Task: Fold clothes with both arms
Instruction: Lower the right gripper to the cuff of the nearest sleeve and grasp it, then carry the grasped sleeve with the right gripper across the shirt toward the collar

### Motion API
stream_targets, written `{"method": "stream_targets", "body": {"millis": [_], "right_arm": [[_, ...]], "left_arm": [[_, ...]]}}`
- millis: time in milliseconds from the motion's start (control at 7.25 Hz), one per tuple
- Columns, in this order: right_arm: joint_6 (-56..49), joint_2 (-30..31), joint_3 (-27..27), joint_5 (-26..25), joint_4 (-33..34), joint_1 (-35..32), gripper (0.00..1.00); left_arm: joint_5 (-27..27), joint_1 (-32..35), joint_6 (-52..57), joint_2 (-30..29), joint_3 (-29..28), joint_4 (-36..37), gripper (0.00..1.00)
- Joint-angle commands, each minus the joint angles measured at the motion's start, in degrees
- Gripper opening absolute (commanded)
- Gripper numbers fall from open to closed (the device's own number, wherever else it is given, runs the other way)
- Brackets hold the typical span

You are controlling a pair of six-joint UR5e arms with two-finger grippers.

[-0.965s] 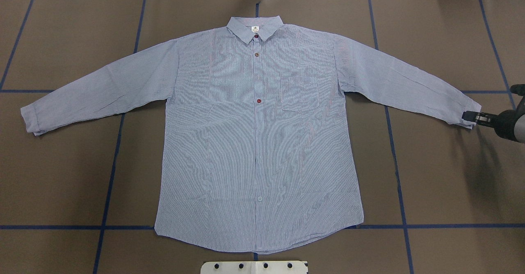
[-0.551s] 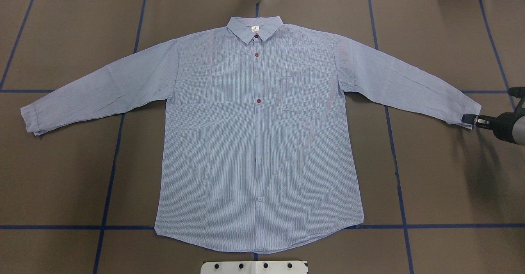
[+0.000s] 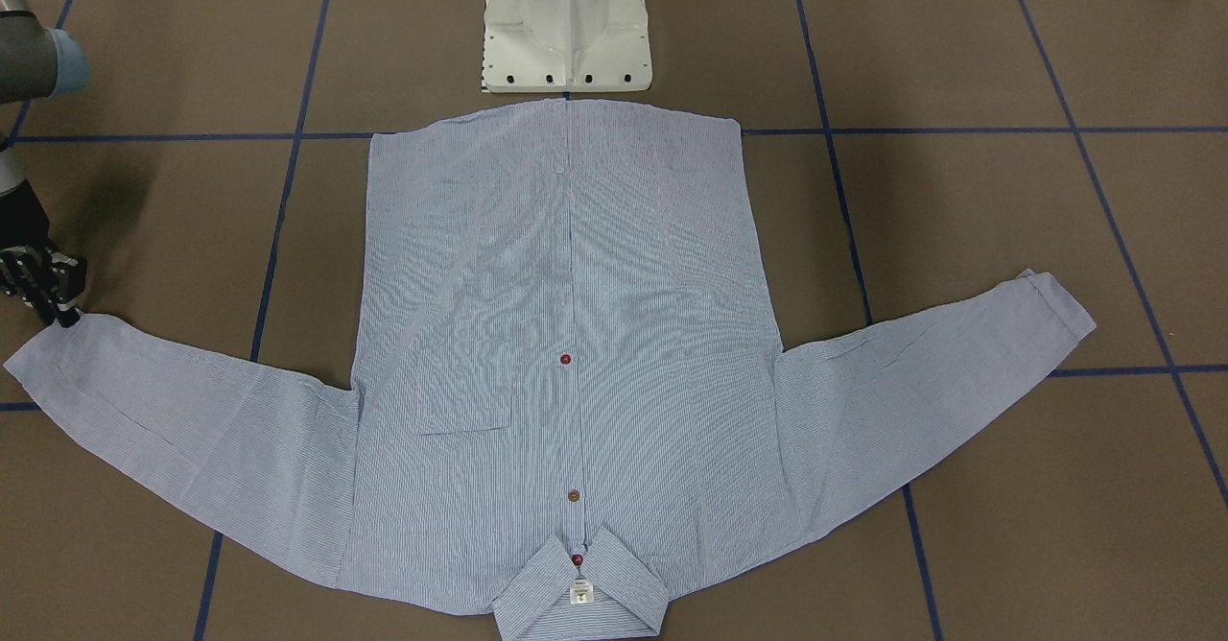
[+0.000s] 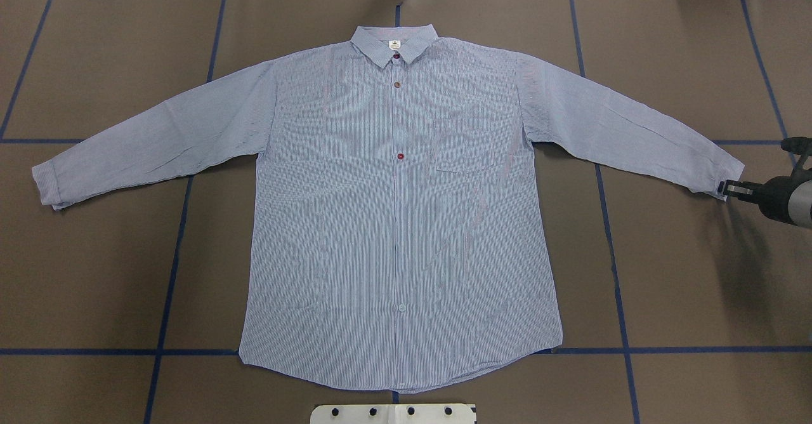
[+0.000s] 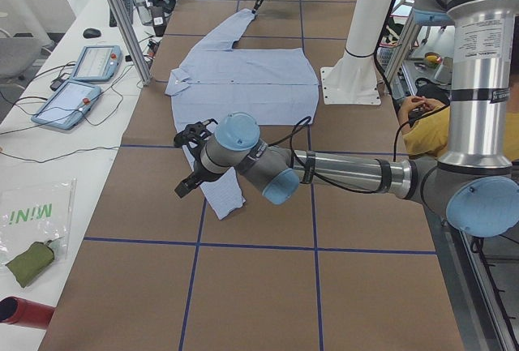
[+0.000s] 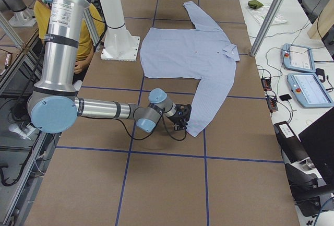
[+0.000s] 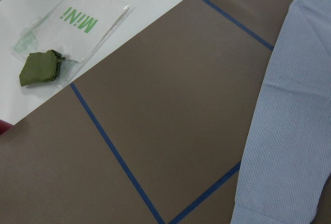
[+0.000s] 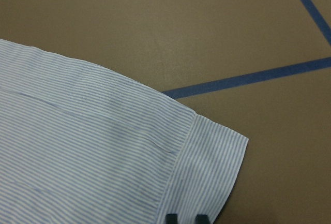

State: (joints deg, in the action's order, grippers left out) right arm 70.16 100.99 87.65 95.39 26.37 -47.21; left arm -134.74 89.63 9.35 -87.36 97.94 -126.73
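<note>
The light blue striped shirt (image 4: 399, 221) lies flat and front up on the brown table, collar at the far side and both sleeves spread out. My right gripper (image 4: 724, 189) is low at the end of the right sleeve. In the right wrist view its two fingertips (image 8: 171, 218) stand close together on the cuff (image 8: 207, 172), still closing on the fabric. The front view shows the same gripper (image 3: 63, 315) touching the cuff. My left gripper (image 5: 188, 164) hovers by the left sleeve's cuff (image 5: 227, 197). It shows only in the exterior left view, open and empty.
The white pedestal base (image 3: 566, 27) stands just behind the shirt's hem. Blue tape lines (image 4: 168, 284) cross the table. A green pouch (image 7: 40, 69) and a plastic bag lie past the table's left end. Teach pendants (image 5: 81, 83) lie on the side bench. A person in yellow (image 6: 86, 27) sits behind the robot.
The right gripper has slid a little along the cuff's end toward the robot, and its fingertips look closer together. The shirt has not moved.
</note>
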Motion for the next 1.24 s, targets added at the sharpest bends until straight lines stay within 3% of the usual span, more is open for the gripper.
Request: {"method": "stream_targets", "body": {"millis": [0, 276, 414, 965, 1103], "right_arm": [[-0.1, -0.2, 0.8, -0.1, 0.0, 0.0, 0.0], [-1.2, -0.7, 4.3, 0.1, 0.8, -1.0, 0.0], [-1.3, -3.8, 6.0, -0.1, 0.7, -3.0, 0.0], [-0.4, -29.3, 4.4, -1.3, 0.9, -0.5, 0.0], [-0.2, -34.7, 1.7, -8.7, 0.9, 4.4, 0.0]], "left_arm": [[0.0, 0.0, 0.0, 0.0, 0.0, 0.0, 1.0], [-0.1, 0.0, 0.0, 0.0, 0.0, 0.0, 1.0], [-0.1, 0.0, 0.0, 0.1, 0.1, 0.0, 1.0], [-0.1, 0.0, 0.0, 0.1, -0.1, 0.1, 1.0], [-0.1, 0.0, 0.0, 0.1, -0.1, 0.1, 1.0]]}}
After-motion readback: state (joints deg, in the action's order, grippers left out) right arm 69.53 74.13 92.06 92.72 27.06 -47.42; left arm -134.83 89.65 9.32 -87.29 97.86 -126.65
